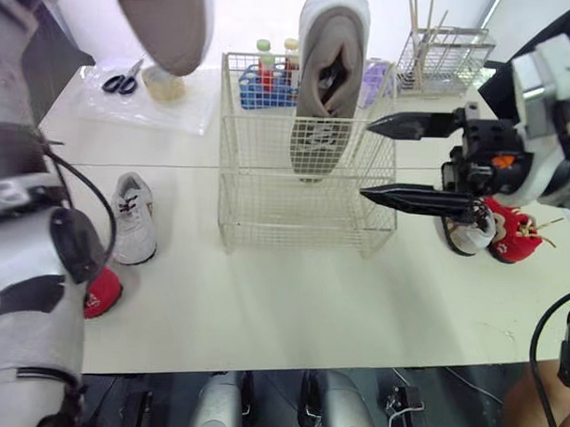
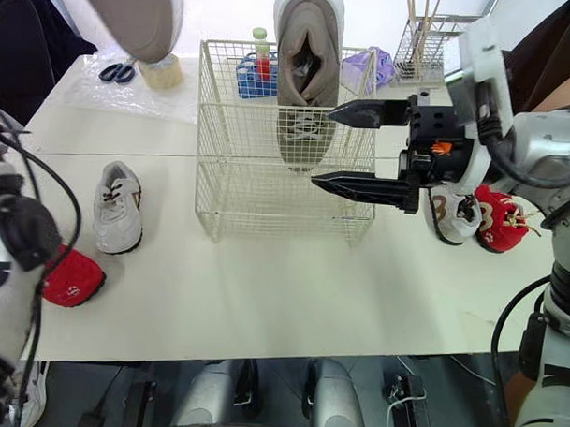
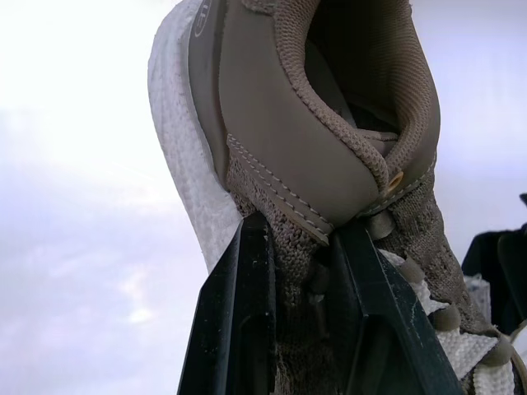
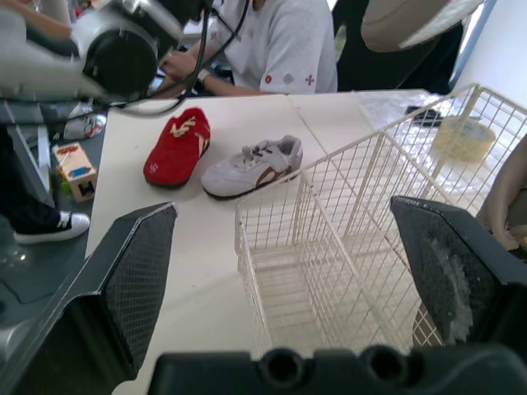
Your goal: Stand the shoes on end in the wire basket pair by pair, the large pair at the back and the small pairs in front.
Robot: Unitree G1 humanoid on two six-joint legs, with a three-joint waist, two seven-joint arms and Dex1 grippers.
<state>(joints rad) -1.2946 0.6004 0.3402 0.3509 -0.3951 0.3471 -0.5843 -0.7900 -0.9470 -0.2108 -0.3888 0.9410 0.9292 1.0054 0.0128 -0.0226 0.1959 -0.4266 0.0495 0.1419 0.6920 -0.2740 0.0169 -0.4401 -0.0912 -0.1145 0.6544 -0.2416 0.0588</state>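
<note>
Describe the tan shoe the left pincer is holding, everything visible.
The tan shoe has a knit upper, a smoother stitched heel panel, a padded collar, white laces through tan loops and a white pebbled foam sole. The left pincer is shut on it, black fingers pinching the upper beside the laces, below the collar. In the head views it is held aloft, upper toward the camera, clear of the wire basket.
</note>
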